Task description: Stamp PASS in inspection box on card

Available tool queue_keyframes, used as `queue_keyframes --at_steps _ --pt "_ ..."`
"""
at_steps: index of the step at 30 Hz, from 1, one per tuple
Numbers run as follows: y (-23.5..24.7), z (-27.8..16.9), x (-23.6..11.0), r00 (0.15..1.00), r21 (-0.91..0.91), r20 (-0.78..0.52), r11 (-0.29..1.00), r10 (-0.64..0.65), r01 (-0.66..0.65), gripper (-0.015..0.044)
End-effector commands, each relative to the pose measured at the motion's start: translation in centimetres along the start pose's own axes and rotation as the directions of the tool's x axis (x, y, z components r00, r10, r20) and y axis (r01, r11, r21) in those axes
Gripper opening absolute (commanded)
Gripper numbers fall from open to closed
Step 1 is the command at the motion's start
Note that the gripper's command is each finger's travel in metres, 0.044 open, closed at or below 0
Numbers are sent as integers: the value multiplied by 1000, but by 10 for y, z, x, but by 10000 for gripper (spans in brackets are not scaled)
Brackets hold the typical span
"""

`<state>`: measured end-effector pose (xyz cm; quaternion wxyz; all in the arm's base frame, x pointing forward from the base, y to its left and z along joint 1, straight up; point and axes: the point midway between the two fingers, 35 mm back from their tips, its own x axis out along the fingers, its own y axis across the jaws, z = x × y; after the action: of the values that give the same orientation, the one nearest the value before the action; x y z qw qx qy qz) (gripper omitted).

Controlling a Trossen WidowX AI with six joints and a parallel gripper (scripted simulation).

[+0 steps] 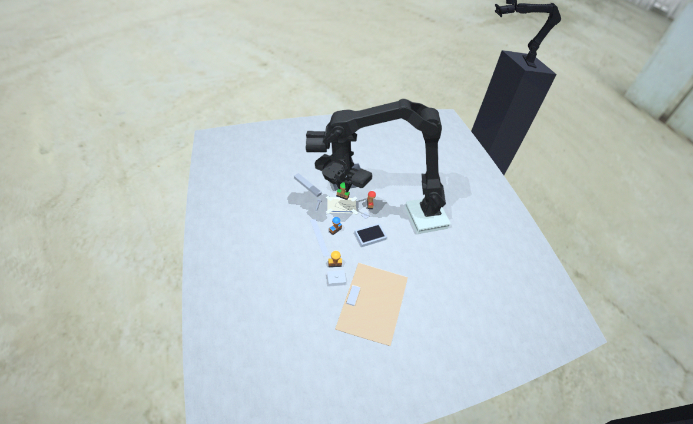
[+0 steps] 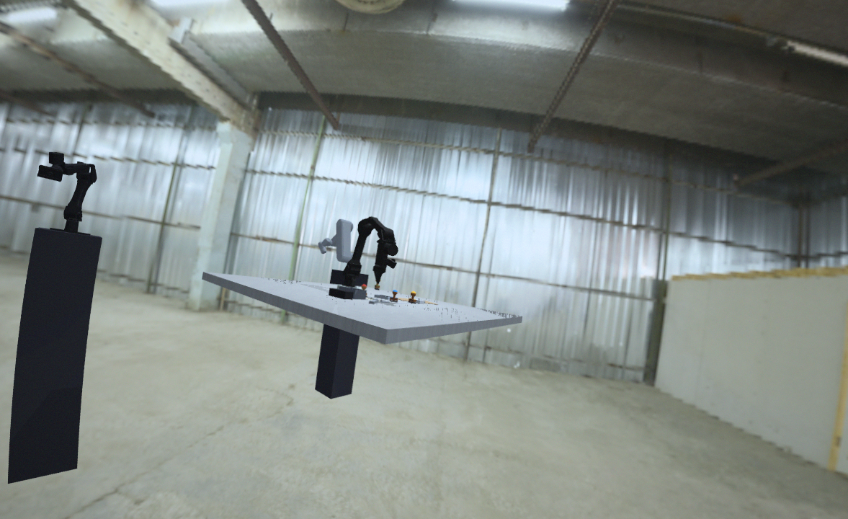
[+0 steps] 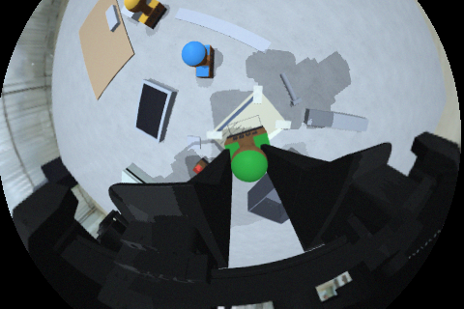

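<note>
My gripper (image 1: 342, 185) (image 3: 246, 153) is shut on the PASS stamp (image 1: 342, 191) (image 3: 249, 160), which has a green knob and a brown body with a green base. I hold it upright just above the white card (image 1: 338, 205) (image 3: 263, 112), which lies on the grey bench. I cannot tell whether the stamp touches the card. The dark ink pad (image 1: 370, 233) (image 3: 154, 110) in its white tray lies to the front right of the card in the top view. The exterior view shows the arm (image 2: 378, 248) small above the bench.
A red-knob stamp (image 1: 371, 199) stands right of the card, a blue-knob stamp (image 1: 335, 225) (image 3: 196, 57) in front of it, a yellow-knob stamp (image 1: 335, 258) (image 3: 143, 7) further front. A tan sheet (image 1: 375, 308) (image 3: 103, 42), a grey bar (image 1: 307, 184) and small white pieces lie around.
</note>
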<state>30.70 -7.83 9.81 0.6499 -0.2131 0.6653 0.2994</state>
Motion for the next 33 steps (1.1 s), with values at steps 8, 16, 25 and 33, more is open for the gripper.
queue_keyframes --at_steps 8,16,25,33 --pt "-1 -1 8 1000 -4 -4 1000 0 0 0" --pt "-2 -1 13 1000 -4 -4 1000 0 0 0" --pt "-3 -1 19 1000 -3 -4 1000 0 0 0" --pt "-4 -1 24 1000 -3 -4 1000 0 0 0"
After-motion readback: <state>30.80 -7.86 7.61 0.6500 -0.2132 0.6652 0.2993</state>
